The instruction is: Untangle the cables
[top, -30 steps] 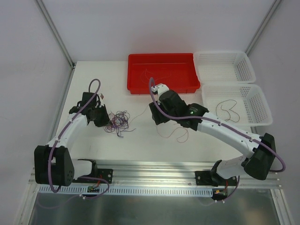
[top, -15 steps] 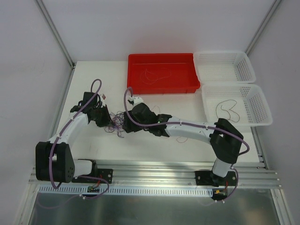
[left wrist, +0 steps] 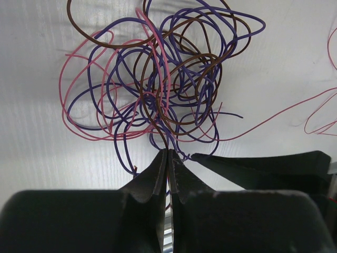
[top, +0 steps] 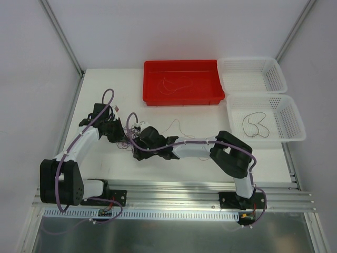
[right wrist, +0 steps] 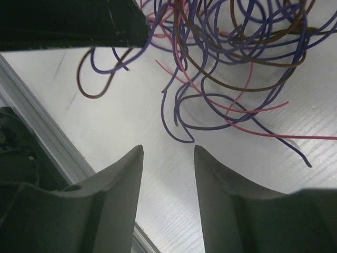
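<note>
The right gripper has just swept across the table to the knot of hair-thin purple, brown and pink wire strands, which lies on the white tabletop at about 9 o'clock from the table's middle. A second ago this arm was over the table's middle, just below the shallow red plastic tray. Half a second ago it was midway, and now its elbow is folded and its wrist is beside the knot. The left arm has hardly moved.

In the right wrist view the right gripper's jaws are spread with only bare table between them. The knot's nearest purple loop hangs just beyond the tips at 12 o'clock — nothing is gripped there yet.

The left gripper is pressed together, pinching a few strands at the 6 o'clock edge of the knot.

One side looks anchored and the other is about to pick a strand, so a fresh pull-apart seems to be starting. The knot itself looks as dense as before.
</note>
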### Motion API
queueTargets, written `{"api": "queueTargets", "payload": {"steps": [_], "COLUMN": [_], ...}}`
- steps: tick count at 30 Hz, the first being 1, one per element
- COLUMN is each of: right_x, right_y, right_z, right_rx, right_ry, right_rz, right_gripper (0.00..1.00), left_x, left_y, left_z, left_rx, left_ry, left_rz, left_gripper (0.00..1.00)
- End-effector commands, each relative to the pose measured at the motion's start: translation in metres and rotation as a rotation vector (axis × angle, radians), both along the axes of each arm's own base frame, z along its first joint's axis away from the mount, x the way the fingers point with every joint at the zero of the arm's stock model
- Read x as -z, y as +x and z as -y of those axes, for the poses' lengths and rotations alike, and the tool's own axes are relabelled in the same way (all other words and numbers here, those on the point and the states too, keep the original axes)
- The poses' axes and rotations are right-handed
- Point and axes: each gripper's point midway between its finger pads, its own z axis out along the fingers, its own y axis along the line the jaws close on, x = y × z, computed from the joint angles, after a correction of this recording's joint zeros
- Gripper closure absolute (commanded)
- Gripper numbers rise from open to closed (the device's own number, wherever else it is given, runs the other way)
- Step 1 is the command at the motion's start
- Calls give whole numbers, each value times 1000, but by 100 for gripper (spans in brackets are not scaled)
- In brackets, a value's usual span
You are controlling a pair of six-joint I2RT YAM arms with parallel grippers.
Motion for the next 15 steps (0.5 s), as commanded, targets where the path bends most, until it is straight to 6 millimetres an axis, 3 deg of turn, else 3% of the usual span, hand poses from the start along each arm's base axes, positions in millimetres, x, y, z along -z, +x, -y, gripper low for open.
{"api": "queueTargets", "payload": {"steps": [1,9,15], "right_x": [-12,1,-4], "right_y": [-3,8,14], "right_z": [-23,-26,-23], "right_rx": [-95,-110,-106], "right_ry": [68,66,92], "right_rz": [33,72,105], "right_gripper": [53,52,59], "left_x": [-5,-4,-3], "left_y": [3,3,2], "left_z": [4,4,7], "left_rx": [34,36,43], "left_ry": [-4,-8,-21], "left_rz": [26,21,10], "left_gripper": [99,98,98]}}
